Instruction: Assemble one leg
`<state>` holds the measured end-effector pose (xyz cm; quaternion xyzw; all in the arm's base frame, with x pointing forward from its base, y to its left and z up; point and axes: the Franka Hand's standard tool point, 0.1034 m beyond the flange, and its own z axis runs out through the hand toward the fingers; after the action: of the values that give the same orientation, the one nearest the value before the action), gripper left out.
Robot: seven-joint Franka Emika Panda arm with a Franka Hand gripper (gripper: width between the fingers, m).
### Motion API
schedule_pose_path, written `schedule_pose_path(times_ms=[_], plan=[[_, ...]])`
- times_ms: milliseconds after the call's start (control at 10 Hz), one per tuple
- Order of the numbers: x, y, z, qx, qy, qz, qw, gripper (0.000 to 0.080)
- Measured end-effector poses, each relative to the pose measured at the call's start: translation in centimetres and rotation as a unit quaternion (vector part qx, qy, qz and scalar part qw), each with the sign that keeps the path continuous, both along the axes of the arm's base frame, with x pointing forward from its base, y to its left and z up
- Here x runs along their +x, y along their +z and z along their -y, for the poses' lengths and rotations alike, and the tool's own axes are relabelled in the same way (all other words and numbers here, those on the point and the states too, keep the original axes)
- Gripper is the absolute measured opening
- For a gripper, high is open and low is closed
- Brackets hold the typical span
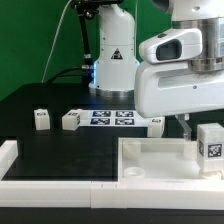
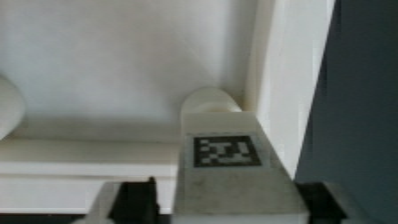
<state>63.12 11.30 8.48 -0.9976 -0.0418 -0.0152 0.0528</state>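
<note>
My gripper (image 1: 207,136) is open around a leg (image 1: 211,146), a chunky white post with a black-and-white tag, which stands upright at the exterior view's right, in the right end of the large white tray-shaped part (image 1: 150,156). In the wrist view the leg (image 2: 224,130) sits between the dark fingers (image 2: 135,201) of the gripper (image 2: 226,203), tag facing the camera, its tip close to the tray's raised rim (image 2: 285,60). Three more legs stand on the black table: two on the left (image 1: 41,119) (image 1: 71,120) and one (image 1: 156,124) behind the tray.
The marker board (image 1: 110,118) lies flat on the table between the loose legs. A white raised frame (image 1: 12,160) runs along the front left. The arm's base (image 1: 113,60) stands at the back.
</note>
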Motion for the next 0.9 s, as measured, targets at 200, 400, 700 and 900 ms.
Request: schedule_pose_path(times_ms=[200,400,700,900], plan=[[0.0,0.0,-0.01,0.0,-0.001,0.0,1.0,0.0291],[0.0,0.0,-0.02,0.001,-0.016,-0.002,1.0,0.0291],[-0.04,-0.02,-0.33,0.007,-0.176,-0.018,0.984,0.0291],[-0.15,-0.11,-0.57,0.012,-0.305,-0.025,0.952,0.0291]])
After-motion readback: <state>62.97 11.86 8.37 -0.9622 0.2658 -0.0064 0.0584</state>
